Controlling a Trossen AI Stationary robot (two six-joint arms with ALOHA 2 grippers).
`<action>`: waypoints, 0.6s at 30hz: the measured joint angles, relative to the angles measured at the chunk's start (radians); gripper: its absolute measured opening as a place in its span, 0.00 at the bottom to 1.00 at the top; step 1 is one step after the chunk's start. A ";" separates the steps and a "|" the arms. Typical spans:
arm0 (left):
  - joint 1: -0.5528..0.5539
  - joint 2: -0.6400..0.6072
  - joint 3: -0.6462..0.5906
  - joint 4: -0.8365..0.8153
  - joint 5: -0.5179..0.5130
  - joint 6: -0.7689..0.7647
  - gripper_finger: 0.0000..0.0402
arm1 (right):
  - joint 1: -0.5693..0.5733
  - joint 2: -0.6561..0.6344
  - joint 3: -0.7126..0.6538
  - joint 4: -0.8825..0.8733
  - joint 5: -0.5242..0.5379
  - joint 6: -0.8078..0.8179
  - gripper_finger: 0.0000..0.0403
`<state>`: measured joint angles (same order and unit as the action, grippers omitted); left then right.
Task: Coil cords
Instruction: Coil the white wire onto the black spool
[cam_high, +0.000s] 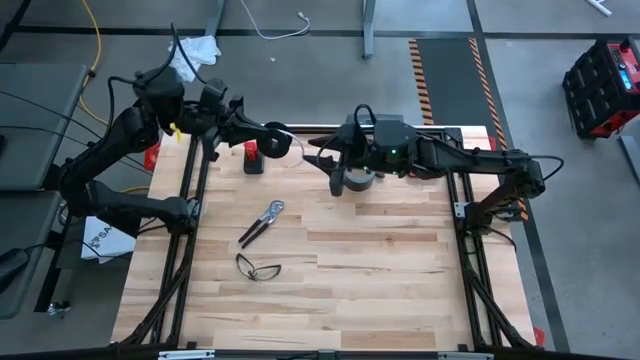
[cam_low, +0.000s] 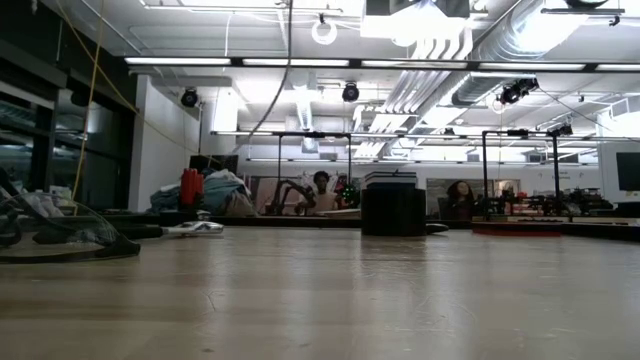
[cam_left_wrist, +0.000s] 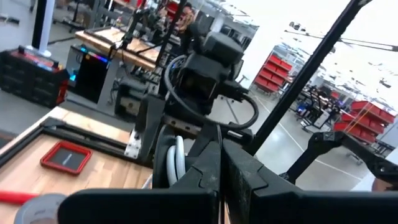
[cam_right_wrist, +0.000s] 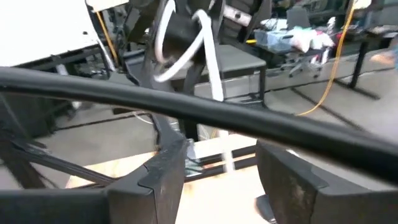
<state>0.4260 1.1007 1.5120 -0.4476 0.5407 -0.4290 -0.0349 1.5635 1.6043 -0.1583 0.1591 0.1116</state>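
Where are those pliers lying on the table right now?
In the high view, the pliers lie flat on the wooden table, left of centre, just above the safety glasses and below the small red and black object.

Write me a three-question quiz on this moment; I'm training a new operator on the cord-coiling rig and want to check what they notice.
1. True or false: the right gripper is open, with nothing between its fingers.
2. Which gripper holds the black spool with the white cord up off the table? A) the left gripper B) the right gripper C) neither
3. What lies on the table next to the pliers?

Key: 1 true; 2 A; 3 the safety glasses.
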 joint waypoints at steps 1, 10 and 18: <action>-0.002 0.000 0.000 0.009 0.000 0.006 0.00 | -0.001 0.000 0.000 -0.002 -0.010 0.015 0.47; -0.002 0.000 0.000 0.021 -0.002 0.022 0.00 | -0.020 0.000 0.000 -0.024 0.041 0.011 0.45; -0.002 0.000 0.000 0.042 -0.001 0.023 0.00 | -0.015 0.000 0.000 -0.132 -0.047 0.029 0.39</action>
<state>0.4244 1.1011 1.5124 -0.4057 0.5400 -0.4061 -0.0498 1.5639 1.6040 -0.2901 0.1117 0.1409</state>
